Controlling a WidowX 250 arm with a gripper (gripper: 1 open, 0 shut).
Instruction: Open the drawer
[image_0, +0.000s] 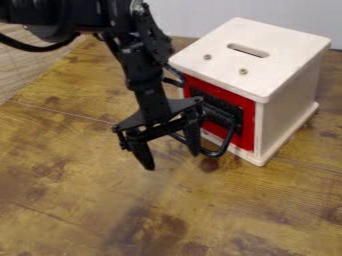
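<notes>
Tool (171, 160): fingers spread wide apart, pointing down. Drawer (225, 118): red front, in cream box (265, 75) on desk (114, 205), on img-right side. Loop handle (229, 140) projects toward tool; one finger overlaps its near end in view; contact/depth: can't tell. Drawer front lies beyond tool, toward img upper right. Pull dir. (est.): away from box, toward img lower left. Labels/brands: none legible.
</notes>
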